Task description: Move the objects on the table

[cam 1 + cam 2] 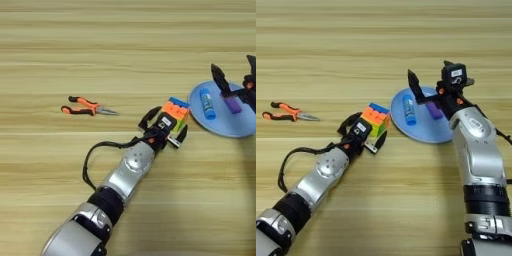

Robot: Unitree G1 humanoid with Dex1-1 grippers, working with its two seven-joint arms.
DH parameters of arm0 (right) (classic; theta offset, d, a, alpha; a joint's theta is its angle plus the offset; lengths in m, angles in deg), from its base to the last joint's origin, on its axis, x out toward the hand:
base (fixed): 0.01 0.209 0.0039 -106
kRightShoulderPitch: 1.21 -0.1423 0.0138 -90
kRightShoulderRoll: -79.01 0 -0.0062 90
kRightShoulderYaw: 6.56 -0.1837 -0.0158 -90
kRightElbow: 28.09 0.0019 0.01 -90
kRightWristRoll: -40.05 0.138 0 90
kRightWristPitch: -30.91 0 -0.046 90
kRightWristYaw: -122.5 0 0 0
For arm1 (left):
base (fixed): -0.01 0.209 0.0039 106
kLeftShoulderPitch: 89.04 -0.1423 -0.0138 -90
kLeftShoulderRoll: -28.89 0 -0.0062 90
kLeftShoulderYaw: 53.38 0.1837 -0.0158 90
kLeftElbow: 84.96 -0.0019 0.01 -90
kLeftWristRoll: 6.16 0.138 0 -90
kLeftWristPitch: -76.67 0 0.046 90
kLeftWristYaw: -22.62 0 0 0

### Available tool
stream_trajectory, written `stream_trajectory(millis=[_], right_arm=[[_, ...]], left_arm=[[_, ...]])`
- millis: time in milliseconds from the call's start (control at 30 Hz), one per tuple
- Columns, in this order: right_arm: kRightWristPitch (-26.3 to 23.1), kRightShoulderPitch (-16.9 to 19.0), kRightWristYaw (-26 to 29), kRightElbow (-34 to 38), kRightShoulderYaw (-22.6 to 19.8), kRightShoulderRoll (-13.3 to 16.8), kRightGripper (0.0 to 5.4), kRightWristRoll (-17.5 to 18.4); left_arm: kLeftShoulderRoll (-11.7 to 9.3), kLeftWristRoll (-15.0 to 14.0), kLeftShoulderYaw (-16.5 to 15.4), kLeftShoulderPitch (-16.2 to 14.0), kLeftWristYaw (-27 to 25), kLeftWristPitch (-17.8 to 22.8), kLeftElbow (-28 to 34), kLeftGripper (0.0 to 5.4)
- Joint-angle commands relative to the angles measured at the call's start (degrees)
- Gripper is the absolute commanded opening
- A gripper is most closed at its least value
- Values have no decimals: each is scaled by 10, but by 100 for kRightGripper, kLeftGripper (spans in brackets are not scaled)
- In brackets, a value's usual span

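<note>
Showing orange, blue, green faces, puzzle cube

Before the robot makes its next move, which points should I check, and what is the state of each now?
1. Left end effector at the cube, fingers open on either side: ok.
2. Cube gripped: not ok, jaws not closed on it.
3. Right end effector open over the plate, above the purple block: ok.
4. Blue tube lies on the plate: ok.
5. Pliers lie apart from both arms on the table: ok.
6. Right fingers touching the block: cannot tell.
</note>
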Motion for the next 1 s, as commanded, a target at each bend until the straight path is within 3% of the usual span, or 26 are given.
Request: stream_trajectory(millis=[33,133,500,733,1000], right_arm=[[-8,1,1,-2,3,-1,540,3],[-8,1,1,-2,4,-1,540,3],[-7,0,3,-6,4,1,540,4],[-5,0,5,-10,3,1,540,4],[-5,0,4,-10,4,0,540,4]], left_arm=[[27,1,-8,-16,4,6,7,529],[21,2,-11,-23,3,9,26,537],[4,-5,11,-79,-24,66,202,537],[-7,-4,22,-99,-32,97,270,537],[-28,-23,-22,-90,-26,121,315,537]])
